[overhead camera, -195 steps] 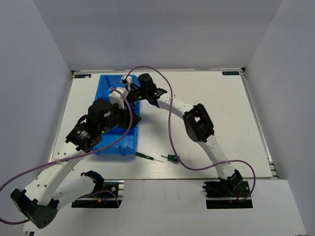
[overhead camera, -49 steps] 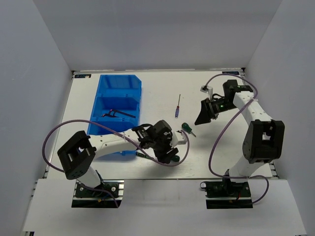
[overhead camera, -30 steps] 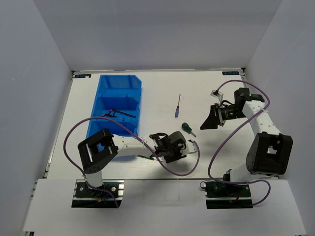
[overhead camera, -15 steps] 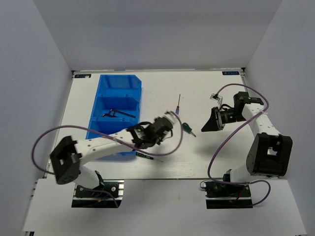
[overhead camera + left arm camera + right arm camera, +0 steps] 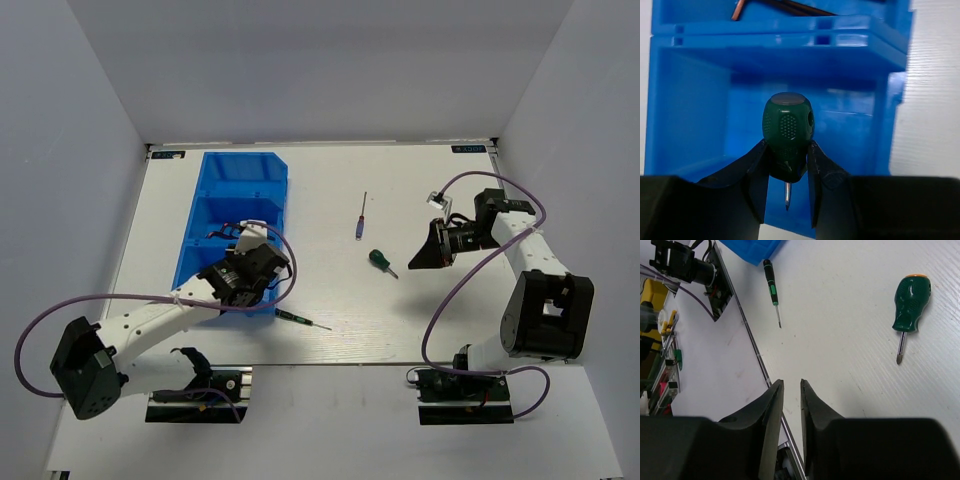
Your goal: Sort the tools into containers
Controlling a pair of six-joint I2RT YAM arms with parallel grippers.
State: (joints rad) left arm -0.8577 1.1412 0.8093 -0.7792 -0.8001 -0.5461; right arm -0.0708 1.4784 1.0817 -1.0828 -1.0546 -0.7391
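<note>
You're carrying a green screwdriver (image 5: 787,132) pinched in the left gripper (image 5: 788,175), nearest blue bin (image 5: 695,120) just beyond it for the drop, while the right gripper (image 5: 789,390) is hanging narrowed, holding nothing.

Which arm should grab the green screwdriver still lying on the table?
Right. The right gripper hangs beside the loose green screwdriver with nothing in it, while the left gripper is over the blue bins, holding the other green screwdriver.
</note>
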